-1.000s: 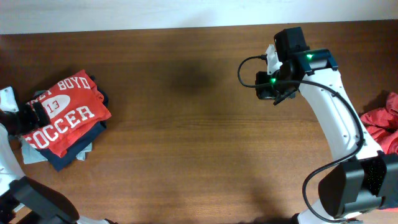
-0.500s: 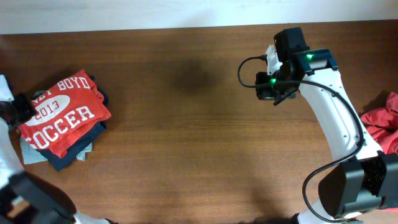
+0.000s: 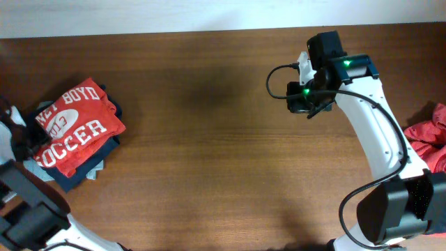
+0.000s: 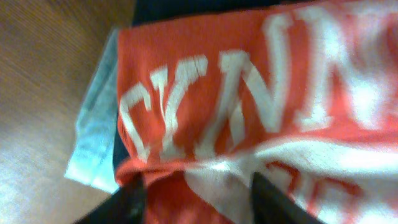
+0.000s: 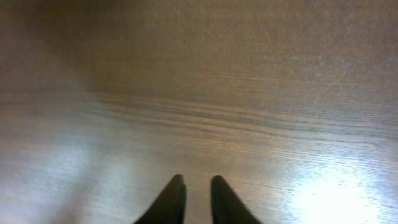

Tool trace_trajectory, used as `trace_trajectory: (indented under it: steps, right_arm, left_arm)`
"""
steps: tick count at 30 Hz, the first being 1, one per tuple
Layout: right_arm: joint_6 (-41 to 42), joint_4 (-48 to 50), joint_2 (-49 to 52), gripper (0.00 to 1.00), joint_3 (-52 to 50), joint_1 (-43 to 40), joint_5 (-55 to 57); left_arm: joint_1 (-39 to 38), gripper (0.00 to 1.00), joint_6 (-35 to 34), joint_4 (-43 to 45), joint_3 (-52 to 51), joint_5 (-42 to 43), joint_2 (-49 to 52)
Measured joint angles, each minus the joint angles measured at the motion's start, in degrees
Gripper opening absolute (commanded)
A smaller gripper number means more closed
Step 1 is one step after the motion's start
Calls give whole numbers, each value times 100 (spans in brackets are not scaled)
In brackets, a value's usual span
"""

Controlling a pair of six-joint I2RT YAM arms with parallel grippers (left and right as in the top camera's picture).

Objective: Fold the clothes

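Clothes (image 3: 73,136) are sitting in a folded stack near the left edge of the wooden table (image 3: 209,174) in the overhead view. An orange-red T-shirt (image 3: 77,125) with white lettering is lying on top, a navy piece (image 3: 73,176) is showing beneath it, and a pale grey-green piece (image 3: 36,171) is peeking out at the stack's lower left corner. The left arm (image 3: 28,209) is reaching in from the bottom left, its dark head meeting the shirt's left edge. The right arm (image 3: 369,139) is stretching up from the bottom right, with its head hanging over bare wood, well apart from the stack. A crumpled red garment (image 3: 426,136) is lying at the table's right edge, beside that arm.

In the left wrist view, the left gripper (image 4: 199,193) is standing with its two dark fingers (image 4: 134,199) clearly apart, and the near edge of the orange-red T-shirt is bunching between them. The blur is hiding whether the fingers are pressing the cloth. The pale grey-green piece is lying to the left of the shirt, the navy piece is showing behind it.

In the right wrist view, the right gripper (image 5: 197,196) is hovering over bare table, its fingertips (image 5: 174,199) standing almost together with only a narrow slit between them, and it is holding nothing.
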Motion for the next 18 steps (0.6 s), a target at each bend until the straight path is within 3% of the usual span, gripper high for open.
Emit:
trace_trajectory:
  steps: [3,9,11,12,13,15,18]
  right_arm:
    - [-188,-4,-9,29,280,0,2]
    - [-518,-37,-656,38,761,0,2]
    - [-654,-149,-1493,54,922,0,0]
    - [-695,-192,-1862,87,957,0,0]
    - [-728,-256,-2310,99,962,-2,2]
    - [-748,-319,-2929,99,979,0,4]
    - [-778,-385,-3683,99,1054,0,2]
  left_arm:
    - [-35,62,214,-507,531,358,-527]
    - [-645,58,1318,-1235,1298,1126,-2524]
    - [-1281,58,1939,-1432,1314,1346,-3392]
    - [-1416,61,2090,-1493,1318,1351,-3574]
    - [-1700,63,2343,-1727,1311,1340,-3777]
    - [-2236,99,2608,-1945,1309,1390,-4105]
    - [-2608,99,2730,-2341,1309,1405,-4524]
